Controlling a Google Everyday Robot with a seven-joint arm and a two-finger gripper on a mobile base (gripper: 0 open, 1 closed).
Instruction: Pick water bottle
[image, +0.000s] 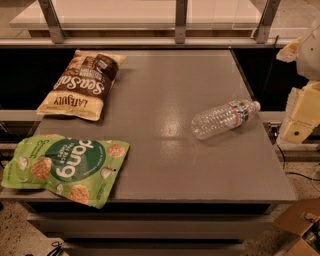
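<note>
The water bottle is a small clear ribbed bottle with a red, white and blue label band and a white cap. It lies on its side on the right part of the grey table, with its cap pointing right and away. My gripper shows as cream-coloured parts at the right edge of the view. It is off the table's right side, to the right of the bottle's cap and apart from it. It holds nothing that I can see.
A brown and cream snack bag lies flat at the far left. A green snack bag lies at the front left corner, overhanging the edge. A metal railing runs behind the table. A cardboard box sits on the floor at the lower right.
</note>
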